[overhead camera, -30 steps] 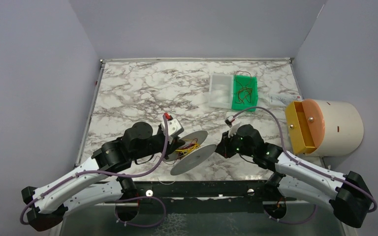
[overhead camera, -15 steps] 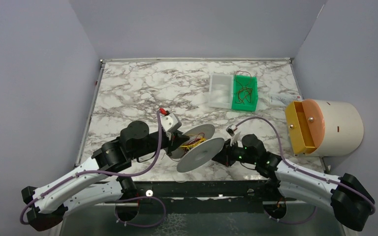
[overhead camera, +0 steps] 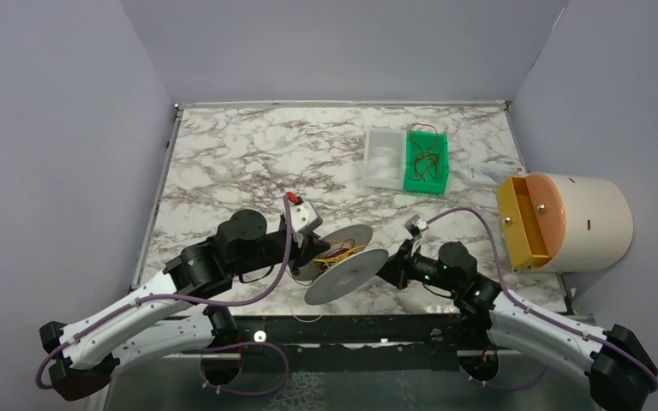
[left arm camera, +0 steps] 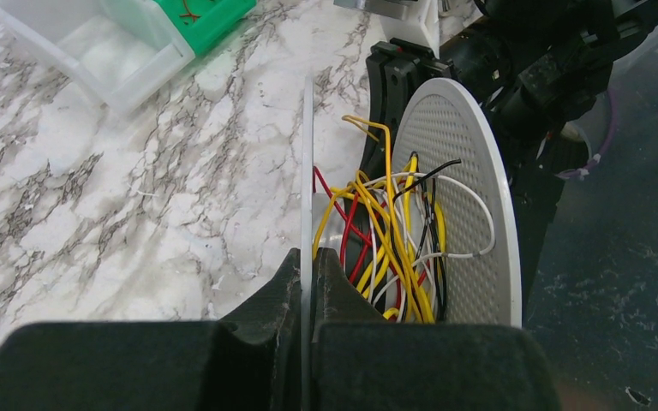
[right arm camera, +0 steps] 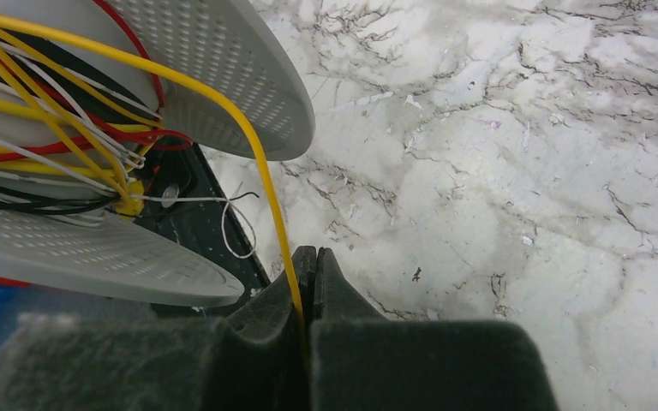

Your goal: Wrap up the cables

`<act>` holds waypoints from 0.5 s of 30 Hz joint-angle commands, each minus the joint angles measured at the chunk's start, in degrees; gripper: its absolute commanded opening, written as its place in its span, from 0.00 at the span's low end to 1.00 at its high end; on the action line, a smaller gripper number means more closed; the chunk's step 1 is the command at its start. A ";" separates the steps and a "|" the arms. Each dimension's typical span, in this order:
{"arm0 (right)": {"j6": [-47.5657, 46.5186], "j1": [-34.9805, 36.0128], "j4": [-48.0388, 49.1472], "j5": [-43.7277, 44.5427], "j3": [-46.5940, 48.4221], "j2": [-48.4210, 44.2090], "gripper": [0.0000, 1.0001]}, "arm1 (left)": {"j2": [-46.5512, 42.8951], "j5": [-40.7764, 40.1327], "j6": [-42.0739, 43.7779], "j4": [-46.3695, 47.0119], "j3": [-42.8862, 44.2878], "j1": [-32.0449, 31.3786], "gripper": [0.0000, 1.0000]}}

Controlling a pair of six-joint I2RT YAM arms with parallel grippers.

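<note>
Pinching spool [left arm camera: 458, 171] rim, left claw [left arm camera: 308, 261] clamped tight; right claw [right arm camera: 307, 261], just beside spool, nipping yellow cable [right arm camera: 248, 141].

Spool [overhead camera: 347, 257]: one, with two perforated discs
Wound cables [left arm camera: 385, 231]: many strands in four colours (yellow, red, white, black), too tangled to count
Bins behind the Spool: two, one clear bin [overhead camera: 384, 181] and one green bin [overhead camera: 424, 187]
Loose cables [overhead camera: 424, 158]: a few in the green bin, number unclear
Cream drum [overhead camera: 587, 224], right of the Spool: one
Arms: two, left arm [overhead camera: 137, 317] and right arm [overhead camera: 540, 324]
</note>
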 commanded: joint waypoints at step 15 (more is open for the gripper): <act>-5.95 -0.45 2.48 2.60 -4.31 -7.19 0.27 | -1.33 6.30 3.04 -2.61 5.16 -0.17 0.00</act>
